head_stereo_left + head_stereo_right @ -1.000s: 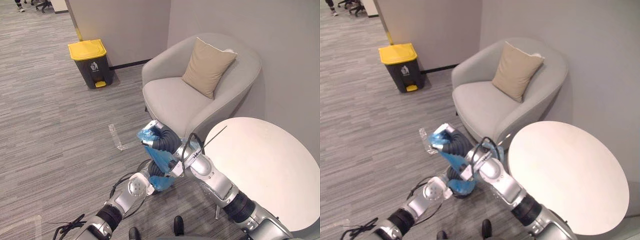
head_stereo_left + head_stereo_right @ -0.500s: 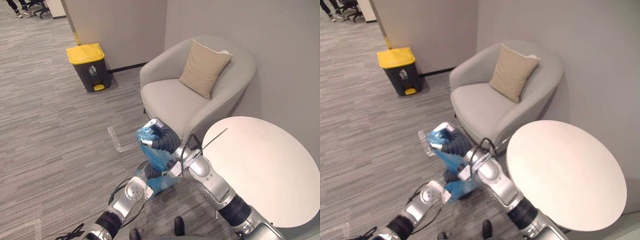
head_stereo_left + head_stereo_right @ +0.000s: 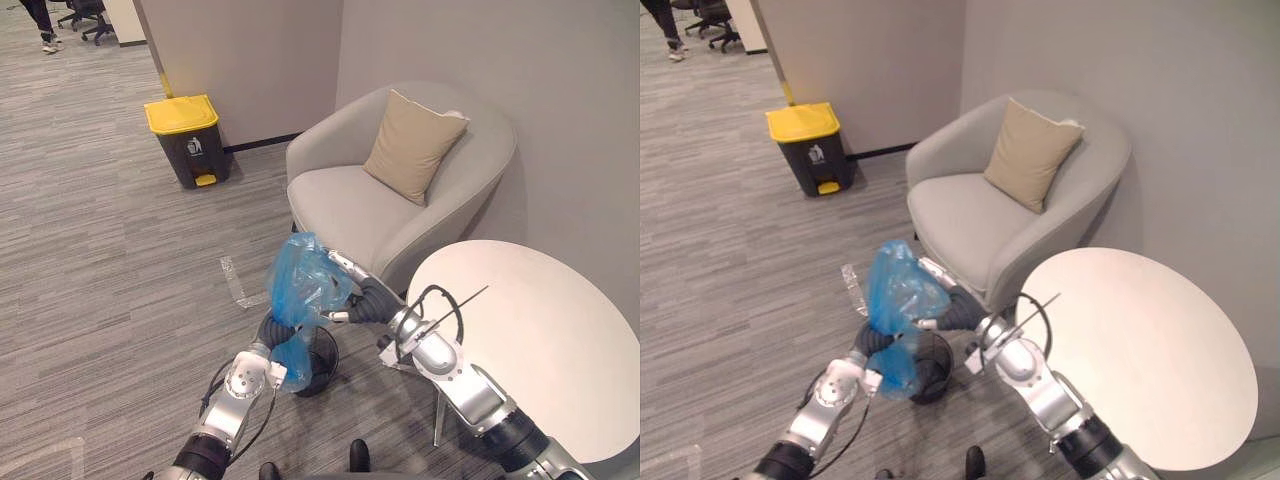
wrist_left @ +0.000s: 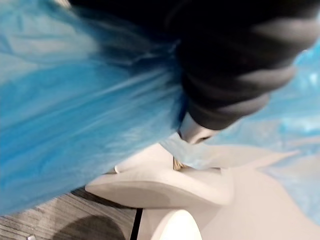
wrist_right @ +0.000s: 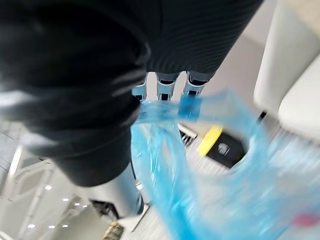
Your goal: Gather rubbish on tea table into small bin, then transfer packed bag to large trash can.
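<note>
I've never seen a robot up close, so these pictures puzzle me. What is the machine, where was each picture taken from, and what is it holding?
This is a humanoid robot with two arms ending in fingered hands. Two pictures come from cameras in its head, looking down. The two close-ups come from cameras on its wrists. Its left hand pinches a blue rubbish bag, lifted by a small black bin on the floor. Its right hand is higher, beside the bag. The round white table looks bare. Farther off stand a grey armchair and a yellow-lidded trash can.
</note>
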You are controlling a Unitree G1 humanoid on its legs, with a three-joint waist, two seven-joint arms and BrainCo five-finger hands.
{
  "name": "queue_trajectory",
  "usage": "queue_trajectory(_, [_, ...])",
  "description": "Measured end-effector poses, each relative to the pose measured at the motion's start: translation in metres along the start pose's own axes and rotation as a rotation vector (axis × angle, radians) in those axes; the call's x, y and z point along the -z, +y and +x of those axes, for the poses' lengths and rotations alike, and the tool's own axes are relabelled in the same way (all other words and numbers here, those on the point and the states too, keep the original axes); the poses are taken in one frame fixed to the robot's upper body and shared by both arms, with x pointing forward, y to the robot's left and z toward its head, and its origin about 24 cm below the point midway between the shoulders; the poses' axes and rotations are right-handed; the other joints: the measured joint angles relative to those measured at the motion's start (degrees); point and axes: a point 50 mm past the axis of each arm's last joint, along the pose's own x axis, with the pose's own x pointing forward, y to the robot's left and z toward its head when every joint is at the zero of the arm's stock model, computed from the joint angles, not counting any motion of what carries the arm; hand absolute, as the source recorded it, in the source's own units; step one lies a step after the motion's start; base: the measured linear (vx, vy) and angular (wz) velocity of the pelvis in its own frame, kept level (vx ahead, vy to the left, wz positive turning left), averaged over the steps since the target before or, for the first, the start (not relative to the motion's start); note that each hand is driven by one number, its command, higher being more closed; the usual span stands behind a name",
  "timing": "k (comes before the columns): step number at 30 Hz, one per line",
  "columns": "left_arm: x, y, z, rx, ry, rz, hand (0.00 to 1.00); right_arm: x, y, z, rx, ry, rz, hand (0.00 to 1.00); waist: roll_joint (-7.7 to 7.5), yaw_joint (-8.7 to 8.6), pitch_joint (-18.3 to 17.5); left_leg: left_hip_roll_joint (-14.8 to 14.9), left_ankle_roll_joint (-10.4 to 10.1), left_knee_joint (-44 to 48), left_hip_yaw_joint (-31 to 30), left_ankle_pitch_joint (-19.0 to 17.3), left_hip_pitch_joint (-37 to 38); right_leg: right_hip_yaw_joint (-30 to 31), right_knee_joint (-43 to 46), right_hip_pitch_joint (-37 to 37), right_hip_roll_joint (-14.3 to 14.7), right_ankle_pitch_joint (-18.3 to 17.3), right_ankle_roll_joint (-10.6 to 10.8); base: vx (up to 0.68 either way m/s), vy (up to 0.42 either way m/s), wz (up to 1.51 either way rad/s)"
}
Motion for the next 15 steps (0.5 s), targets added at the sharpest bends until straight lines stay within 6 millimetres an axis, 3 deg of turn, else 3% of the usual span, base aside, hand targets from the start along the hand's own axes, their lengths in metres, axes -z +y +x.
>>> queue_trajectory(3, [0.003,0.006,-0.002,-0.039,0.013,-0.023,1.0,0.004,-0.004,-0.008,0.047,0.023,-0.029,0.0,0.0,0.21,0.0,0.0,0.0,0.0,-0.1,0.0,0.0,-0.1,0.0,0.0,0.0,0.0,0.0,0.0,0.0,0.0])
queue_trajectory(8, [0.022,0.022,-0.017,-0.149,0.084,-0.077,1.0,0.026,-0.002,-0.04,0.239,0.178,0.088,0.0,0.02,0.3,0.0,0.0,0.0,0.0,-0.4,0.0,-0.1,-0.5,0.0,0.1,0.0,-0.2,-0.2,0.0,-0.001,0.01])
queue_trajectory(15, [0.079,0.024,-0.05,-0.235,0.347,-0.188,1.0,0.102,0.041,-0.097,0.409,0.656,0.378,0.0,0.39,-0.02,-0.1,-0.3,0.0,0.0,-0.6,0.0,0.0,-1.5,-0.4,0.3,-0.1,-0.4,0.0,0.0,-0.001,0.0])
